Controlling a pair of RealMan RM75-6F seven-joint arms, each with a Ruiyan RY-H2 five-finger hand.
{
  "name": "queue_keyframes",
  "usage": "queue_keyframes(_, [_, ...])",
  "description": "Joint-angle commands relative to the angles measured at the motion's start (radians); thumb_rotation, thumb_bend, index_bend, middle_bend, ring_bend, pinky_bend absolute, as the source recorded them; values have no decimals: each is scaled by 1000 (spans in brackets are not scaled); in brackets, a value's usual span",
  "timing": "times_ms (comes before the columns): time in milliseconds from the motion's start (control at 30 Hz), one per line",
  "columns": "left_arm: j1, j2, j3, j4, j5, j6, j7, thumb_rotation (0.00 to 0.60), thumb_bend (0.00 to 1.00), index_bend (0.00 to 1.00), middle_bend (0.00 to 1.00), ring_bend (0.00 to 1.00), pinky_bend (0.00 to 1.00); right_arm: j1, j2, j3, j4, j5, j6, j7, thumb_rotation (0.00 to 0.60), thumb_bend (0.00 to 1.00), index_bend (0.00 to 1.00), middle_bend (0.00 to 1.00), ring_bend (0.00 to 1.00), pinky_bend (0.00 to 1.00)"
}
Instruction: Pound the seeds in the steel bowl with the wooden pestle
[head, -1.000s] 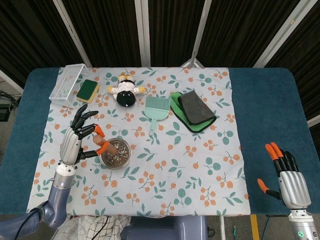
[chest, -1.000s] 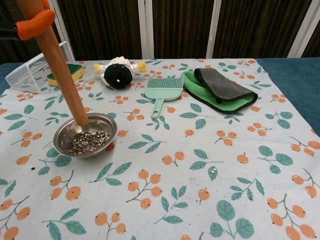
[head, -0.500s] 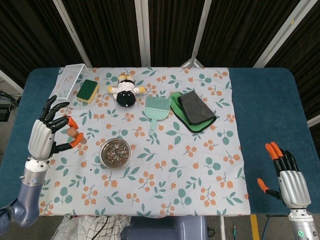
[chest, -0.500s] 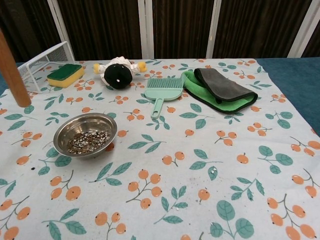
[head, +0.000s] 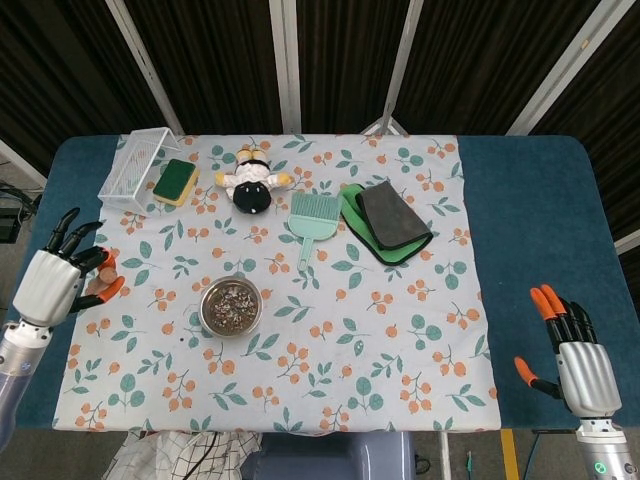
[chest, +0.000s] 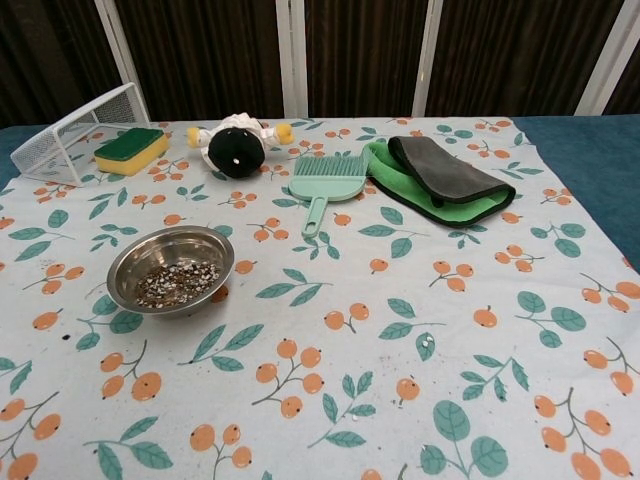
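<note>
A: Where is the steel bowl (chest: 171, 269)?
B: On the floral cloth (chest: 400, 330) covering the bench (head: 540, 220), left of centre, with the seeds (chest: 178, 283) lying loose in its bottom.
A: And the wooden pestle (head: 97, 281)?
B: Well apart from the bowl, at the cloth's left edge. In the head view only a small brown end shows, pinched between the orange-tipped fingers of the left hand (head: 55, 281). The chest view shows neither.
A: The right hand (head: 578, 360)?
B: Low at the bench's right corner, fingers spread, holding nothing.
A: What else lies about?
B: At the far side, a wire basket (chest: 75, 130) tipped on its side, a yellow-green sponge (chest: 130, 149) touching it, a plush toy (chest: 237, 143), a mint dustpan brush (chest: 325, 183), and a folded cloth, grey on one side and green on the other.
</note>
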Motion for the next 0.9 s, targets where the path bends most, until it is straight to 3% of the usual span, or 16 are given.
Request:
queue_keyframes(33, [-1,-27,44,59,20,-51,23,600,913,606,711,219,46,0,0,1,-1,0,1,-2,600,324,0,0,0,0])
queue_keyframes(200, [-2,-58,92,130,52,-80,48,600,913,606,711,219,46,0,0,2,-1,2,0,-2,600,324,0,0,0,0])
queue_keyframes(467, [-7,-81,102,143,56,-69,47,600,899,606,700,219,46,-1,-1,1,0,0,2,-2,600,325,0,0,0,0])
queue_keyframes(567, [-8,-82,99,124,44,-75,45,600,791,594,655,219,46,-2,-1,1,0,-1,4,-2,600,325,0,0,0,0])
queue_keyframes(733, [-7,-68,106,89,35,-97,67,600,495,462,489,199,41,-1,0,4,-1,1,4,-1,600,324,0,0,0,0])
queue_keyframes(900, [-5,-58,98,44,15,-106,71,600,418,350,363,166,32,-2,-2,3,1,-1,7,-1,600,325,0,0,0,0])
